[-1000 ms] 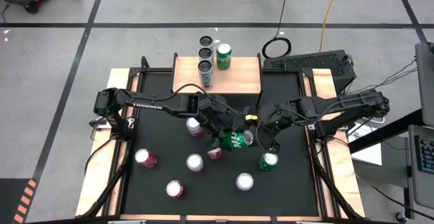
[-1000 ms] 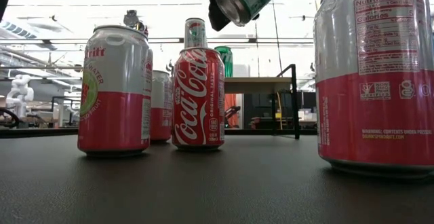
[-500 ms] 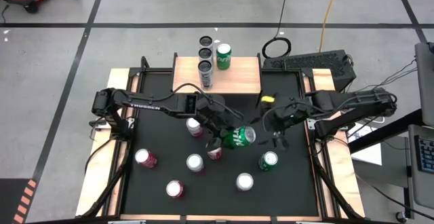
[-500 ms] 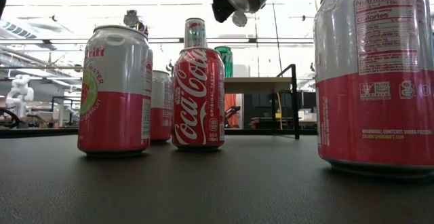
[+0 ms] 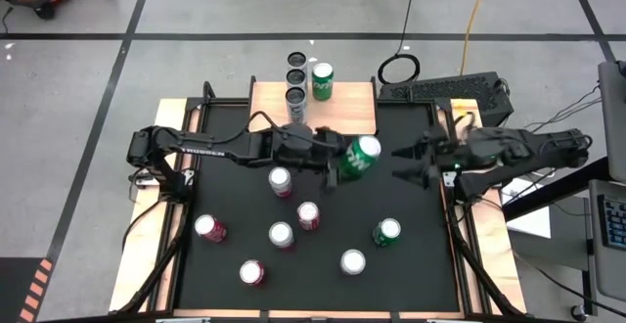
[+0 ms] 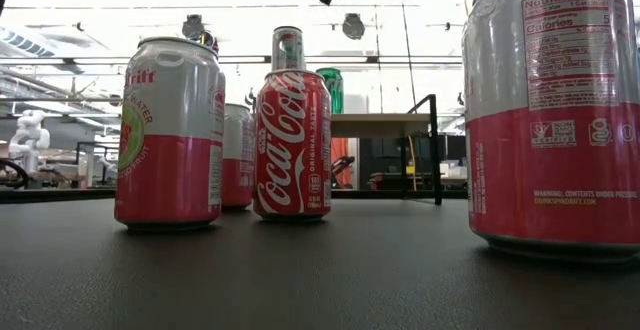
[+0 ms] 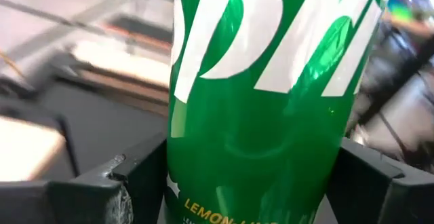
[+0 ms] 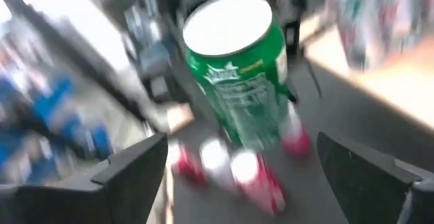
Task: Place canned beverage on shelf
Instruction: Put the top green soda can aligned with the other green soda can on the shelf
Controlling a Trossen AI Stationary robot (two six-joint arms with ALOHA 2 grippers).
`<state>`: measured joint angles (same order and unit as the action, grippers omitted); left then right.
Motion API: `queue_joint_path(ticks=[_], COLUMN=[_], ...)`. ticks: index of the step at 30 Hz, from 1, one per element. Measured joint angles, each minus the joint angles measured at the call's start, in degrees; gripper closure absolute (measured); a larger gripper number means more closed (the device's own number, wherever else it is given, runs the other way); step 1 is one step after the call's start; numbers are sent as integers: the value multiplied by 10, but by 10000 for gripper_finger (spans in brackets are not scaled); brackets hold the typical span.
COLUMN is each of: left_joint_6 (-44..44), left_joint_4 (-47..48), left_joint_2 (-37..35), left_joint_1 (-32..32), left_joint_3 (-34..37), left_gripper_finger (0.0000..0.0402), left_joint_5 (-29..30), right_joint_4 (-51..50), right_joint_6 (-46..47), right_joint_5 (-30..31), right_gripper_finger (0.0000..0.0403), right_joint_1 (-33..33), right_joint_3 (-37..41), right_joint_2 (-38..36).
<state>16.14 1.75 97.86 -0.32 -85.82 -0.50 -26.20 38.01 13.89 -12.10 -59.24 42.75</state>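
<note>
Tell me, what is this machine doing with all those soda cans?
The left gripper is holding a green Sprite can tilted in the air above the black table. The right gripper is open and empty, off to the can's right. The small wooden shelf at the table's far edge already carries a row of three cans and another green can. Seven more cans stand on the table, among them a Coca-Cola can.

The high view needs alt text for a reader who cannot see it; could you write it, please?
Seen from above, the left pincer holds a tilted green can over the black table, near the shelf bearing four upright cans. The right pincer is open and empty beside it. Seven cans stand on the table.
</note>
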Motion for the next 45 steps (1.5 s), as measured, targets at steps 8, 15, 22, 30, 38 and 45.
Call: queue_joint_path(ticks=[8, 15, 22, 30, 38, 45], left_joint_6=[-7, -31, -30, -30, -31, -35], left_joint_4=[-134, -165, -164, -164, -164, -163], left_joint_2=[0, 0, 0, 0, 0, 0], left_joint_1=[-14, -28, -39, -58, -69, -69], left_joint_3=[0, 0, 0, 0, 0, -1], left_gripper_finger=[91, 91, 91, 91, 91, 91], left_joint_5=[184, 336, 398, 469, 528, 516], right_joint_4=[220, 214, 212, 206, 178, 178], right_joint_6=[-85, -222, -255, -238, -233, -224], right_joint_5=[94, 127, 82, -17, -78, -111], right_gripper_finger=[45, 45, 32, 8, 6, 6], right_joint_1=[1, 26, 79, 131, 173, 198], right_joint_3=[61, -8, -57, -100, -146, -185], right_joint_2=[-12, 38, 94, 148, 203, 256])
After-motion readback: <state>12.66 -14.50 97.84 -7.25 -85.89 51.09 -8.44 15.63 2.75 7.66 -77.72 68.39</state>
